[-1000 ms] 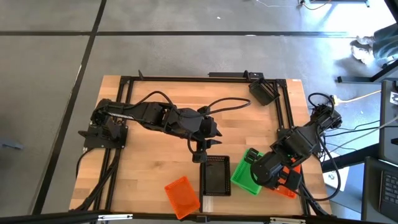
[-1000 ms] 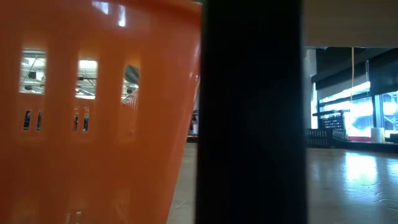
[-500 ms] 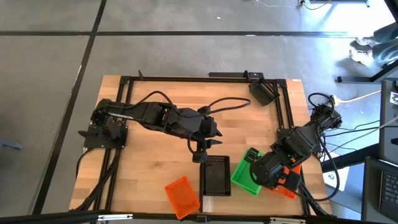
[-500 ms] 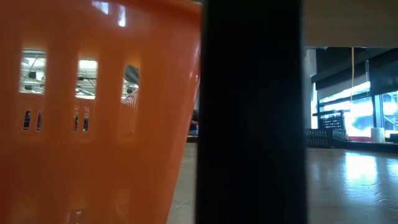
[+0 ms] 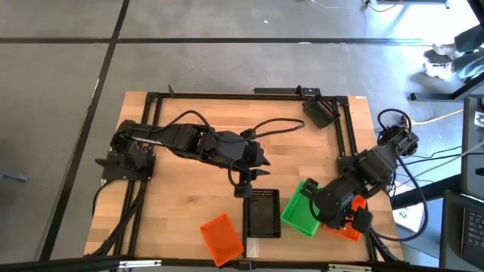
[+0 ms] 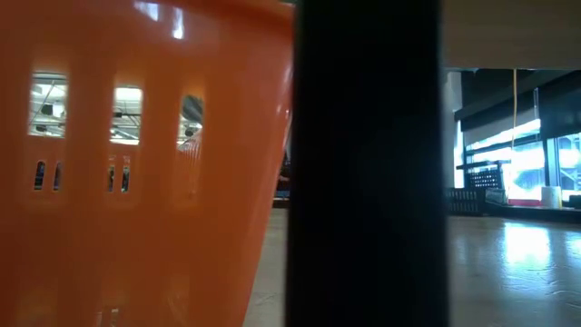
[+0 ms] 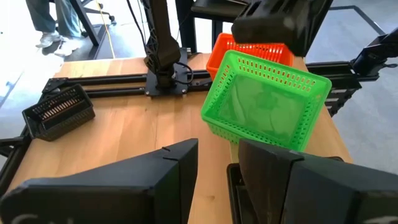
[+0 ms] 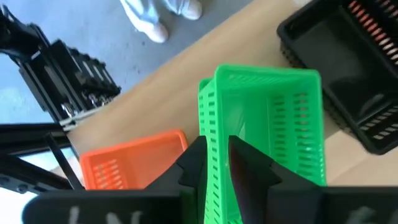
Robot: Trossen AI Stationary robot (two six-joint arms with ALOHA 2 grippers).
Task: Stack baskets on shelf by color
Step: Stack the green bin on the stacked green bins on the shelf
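On the black-framed wooden plank tabletop (image 5: 189, 219), the right gripper (image 8: 219, 163) sits at the near right, its two dark fingers over the rim wall of a bright green perforated plastic basket (image 5: 300, 211). Whether the pads press on the wall or stand clear of it cannot be told. The green basket is tilted, one side lifted off the wood, as the left wrist view shows (image 7: 267, 106). Just behind it, under the right arm, lies an orange mesh basket (image 5: 349, 229) at the table's right edge. A black mesh basket (image 5: 262, 213) stands upright just beside the green one, on a pale wooden board (image 5: 262, 243) whose end shows at the near edge. The left gripper (image 5: 247, 186) hovers over the table's middle, just behind the black basket, its jaws spread apart with nothing between them. A second orange mesh basket (image 5: 221, 236) lies tilted near the front edge, apart from the black one, and it fills the left of the low view (image 6: 136, 163). Another black basket (image 5: 320, 112) rests at the far right corner of the frame, well apart from the rest. A person's legs and shoes (image 7: 53, 22) show beyond the table.
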